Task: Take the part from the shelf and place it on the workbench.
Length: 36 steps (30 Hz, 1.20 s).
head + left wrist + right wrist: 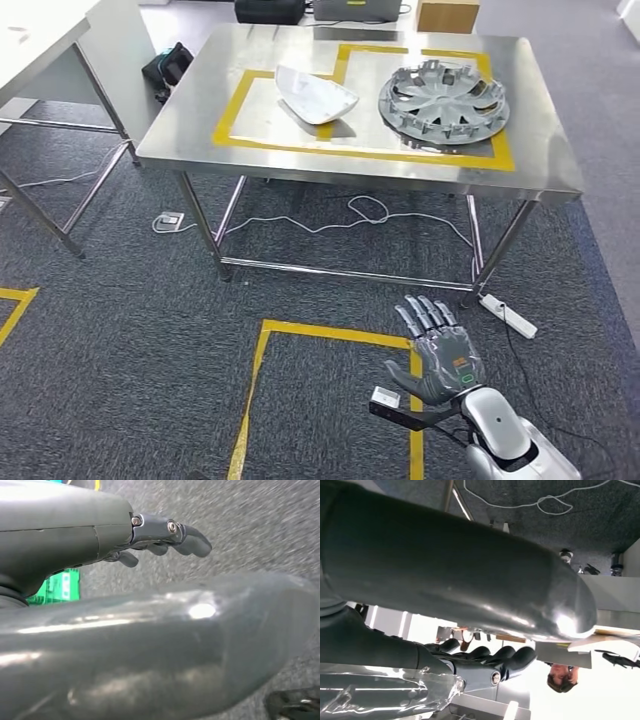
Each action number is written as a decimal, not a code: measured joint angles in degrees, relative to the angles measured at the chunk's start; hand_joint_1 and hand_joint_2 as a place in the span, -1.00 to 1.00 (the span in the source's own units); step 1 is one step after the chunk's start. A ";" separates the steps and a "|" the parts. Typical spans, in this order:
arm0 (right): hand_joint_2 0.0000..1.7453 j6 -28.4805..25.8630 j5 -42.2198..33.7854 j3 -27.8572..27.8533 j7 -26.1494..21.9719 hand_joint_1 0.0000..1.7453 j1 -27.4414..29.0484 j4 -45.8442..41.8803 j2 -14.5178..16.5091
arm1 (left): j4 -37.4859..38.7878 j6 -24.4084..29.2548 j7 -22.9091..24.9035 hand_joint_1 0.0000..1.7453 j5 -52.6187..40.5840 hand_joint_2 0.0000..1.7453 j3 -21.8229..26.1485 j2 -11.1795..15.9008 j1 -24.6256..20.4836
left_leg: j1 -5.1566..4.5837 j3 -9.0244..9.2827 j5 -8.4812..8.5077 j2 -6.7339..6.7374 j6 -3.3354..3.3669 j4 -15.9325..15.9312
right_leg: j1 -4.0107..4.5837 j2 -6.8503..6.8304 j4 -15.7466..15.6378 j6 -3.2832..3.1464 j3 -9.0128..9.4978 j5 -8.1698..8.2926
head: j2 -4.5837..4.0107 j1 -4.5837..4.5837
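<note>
— What is seen, from the largest down?
— A steel workbench (189,120) is seen, marked with yellow tape (226,110); a silver wheel cover (444,100) and a white part (313,95) lie on it, slightly apart.
— And the hands?
— The right hand (441,352) is held open over the carpet, gripping nothing. The left hand (166,535) is seen with fingers extended, nothing in them.

The floor (136,330) is dark grey carpet marked with yellow tape lines (260,375). A steel table (181,125) on tubular legs stands at centre; yellow tape (355,152) frames a rectangle on its top. A white cable (362,212) runs across the floor under the table, and a white power strip (512,316) lies beside the right front leg. A second table (30,45) with a pale top stands at the left. A black bag (167,65) lies between the two tables. A cardboard box (447,14) sits beyond the far edge.
</note>
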 joint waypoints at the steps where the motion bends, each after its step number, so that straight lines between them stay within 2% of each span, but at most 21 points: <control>1: -1.00 0.01 -0.01 0.00 0.00 -1.00 0.04 -0.01 0.00 | 0.00 0.00 0.00 -1.00 -0.01 -1.00 0.01 -0.01 -0.02 | 0.16 -0.90 -2.62 0.00 -0.27 3.93 | 0.00 -0.01 0.08 -0.03 -0.88 0.82 | 0.00 -0.10; 2: -1.00 0.01 -0.01 0.00 0.00 -1.00 0.10 -0.01 0.00 | -0.01 0.01 0.00 -1.00 -0.03 -1.00 0.01 -0.01 -0.04 | 0.30 -1.40 -3.70 0.01 -0.50 7.28 | -0.02 -0.02 0.17 0.04 -1.89 1.51 | 0.00 -0.10; 4: -1.00 0.08 -0.01 0.00 -0.03 -1.00 0.20 0.01 0.00 | -0.01 -0.03 0.66 -1.00 -0.23 -1.00 0.01 -0.02 -0.06 | 0.61 -0.31 -1.51 0.02 -0.87 9.62 | -0.09 -0.07 0.46 0.33 -3.96 2.76 | 0.00 -0.09; 6: -1.00 0.27 0.02 -0.01 -0.09 -1.00 0.11 0.05 0.00 | -0.02 -0.14 1.99 -1.00 -0.43 -1.00 0.02 -0.03 -0.08 | 1.03 4.22 1.54 0.03 -1.17 4.98 | -0.19 -0.07 1.02 0.80 -5.88 3.87 | 0.00 -0.11; 8: -1.00 0.39 0.20 -0.06 -0.09 -1.00 -0.20 0.13 0.01 | -0.02 -0.21 2.90 -1.00 -0.49 -1.00 0.04 -0.07 -0.24 | 1.19 9.85 0.46 -0.02 -0.85 -2.94 | -0.16 -0.02 1.85 1.42 -7.29 4.75 | 0.01 -0.08; 10: -1.00 0.23 0.69 -0.10 0.10 -1.00 -0.46 0.36 0.07 | -0.02 -0.36 3.27 -1.00 -0.55 -1.00 0.06 -0.07 -0.37 | 0.88 12.00 -1.03 -0.07 0.20 -7.07 | -0.28 -0.03 2.03 2.14 -7.88 5.71 | 0.01 -0.05; 12: -1.00 -0.02 1.36 -0.09 0.46 -1.00 -0.51 0.85 0.15 | -0.02 -0.74 3.50 -1.00 -0.56 -1.00 0.09 0.01 -0.28 | 0.69 11.39 -0.34 -0.07 1.38 -7.25 | -0.66 -0.06 2.00 2.86 -8.33 6.15 | 0.00 -0.07; 13: -1.00 -0.15 1.74 -0.11 0.70 -1.00 -0.52 1.16 0.17 | -0.02 -0.96 3.58 -1.00 -0.56 -1.00 0.13 0.07 -0.21 | 0.68 11.06 0.17 -0.13 1.87 -7.30 | -0.77 -0.04 3.14 3.15 -8.95 5.14 | 0.00 0.05; 16: -1.00 -0.90 3.05 -0.19 1.41 -1.00 -0.80 2.24 0.25 | -0.02 -1.41 3.69 -1.00 -0.58 -1.00 0.19 0.07 -0.08 | 0.60 9.62 1.58 -0.63 2.53 -7.29 | -0.80 0.05 13.49 3.60 -12.74 -1.62 | 0.00 0.33; 18: -1.00 -1.43 3.79 -0.20 1.70 -1.00 -0.94 2.93 0.41 | -0.02 -1.63 3.69 -1.00 -0.60 -1.00 0.20 0.03 0.07 | 0.50 8.64 2.36 -1.24 2.53 -7.22 | -0.78 0.07 18.54 3.62 -13.60 -3.98 | 0.00 0.32; 19: -1.00 -1.63 4.05 -0.21 1.82 -1.00 -0.96 3.18 0.49 | -0.02 -1.72 3.69 -1.00 -0.60 -1.00 0.21 0.03 0.13 | 0.48 8.27 2.68 -1.66 2.46 -7.19 | -0.77 0.13 17.84 3.52 -12.38 -3.67 | 0.00 0.31; 20: -1.00 -1.80 4.31 -0.25 1.94 -1.00 -1.00 3.37 0.56 | -0.02 -1.81 3.69 -1.00 -0.61 -1.00 0.22 0.02 0.16 | 0.48 8.02 2.95 -2.16 2.34 -7.16 | -0.78 0.44 14.70 3.39 -9.90 -2.50 | 0.00 0.31; 22: -1.00 -2.07 4.78 -0.44 2.09 -1.00 -1.22 3.60 0.66 | -0.02 -1.92 3.69 -1.00 -0.62 -1.00 0.23 -0.02 0.08 | 0.43 7.65 3.37 -3.14 1.93 -7.07 | -0.93 2.51 6.21 3.04 -4.14 -0.60 | 0.00 0.30; 24: -1.00 -2.42 5.20 -0.66 2.21 -1.00 -1.41 3.81 0.76 | -0.02 -1.96 3.69 -1.00 -0.63 -1.00 0.23 -0.05 -0.04 | 0.49 7.11 3.84 -4.09 1.26 -6.94 | -0.95 4.03 1.94 2.74 -1.42 -0.29 | 0.00 0.22; 26: -1.00 -2.69 5.51 -0.86 2.30 -1.00 -1.47 4.02 0.93 | -0.02 -1.98 3.69 -1.00 -0.64 -1.00 0.23 -0.04 0.02 | 0.75 6.48 4.37 -5.09 0.44 -6.92 | -0.77 3.32 1.83 2.26 -1.51 -0.10 | 0.00 0.17; 28: -1.00 -2.85 5.75 -0.98 2.32 -1.00 -1.60 4.12 1.19 | -0.02 -1.99 3.69 -1.00 -0.64 -1.00 0.23 -0.03 0.14 | 0.83 5.63 3.61 -4.27 -0.18 -5.84 | -0.80 2.12 1.60 1.43 -1.70 0.33 | 0.00 0.05; 29: -1.00 -2.94 5.82 -1.01 2.32 -1.00 -1.63 4.14 1.28 | -0.02 -1.99 3.69 -1.00 -0.64 -1.00 0.23 -0.03 0.12 | 0.80 4.60 2.22 -3.22 -0.45 -3.83 | -0.86 1.44 1.42 1.04 -1.80 0.55 | 0.00 -0.09; 31: -1.00 -3.08 5.87 -1.03 2.33 -1.00 -1.56 4.28 1.37 | -0.02 -1.99 3.69 -1.00 -0.64 -1.00 0.23 -0.04 0.03 | 0.82 1.17 -1.82 -1.14 -0.95 3.44 | -0.78 0.01 1.36 0.57 -2.21 0.80 | 0.00 -0.34; 33: -1.00 -3.08 5.91 -1.03 2.37 -1.00 -1.46 4.53 1.42 | -0.01 -2.00 3.69 -1.00 -0.64 -1.00 0.23 -0.05 0.10 | 0.90 -1.46 -3.94 -0.66 -1.28 9.37 | -0.71 -1.45 1.39 0.48 -2.67 1.02 | 0.00 -0.37; 34: -1.00 -3.08 5.93 -1.03 2.40 -1.00 -1.45 4.63 1.46 | -0.01 -2.01 3.69 -1.00 -0.64 -1.00 0.23 -0.06 0.19 | 0.91 -1.35 -3.43 -0.57 -1.34 9.55 | -0.70 -2.12 1.42 0.53 -2.83 1.12 | 0.00 -0.38; 36: -1.00 -3.09 5.99 -1.03 2.48 -1.00 -1.45 4.74 1.56 | -0.02 -2.02 3.69 -1.00 -0.64 -1.00 0.23 -0.05 0.24 | 0.89 2.03 -0.11 0.55 -1.24 3.87 | -0.70 -3.35 1.48 0.74 -2.96 1.28 | 0.00 -0.39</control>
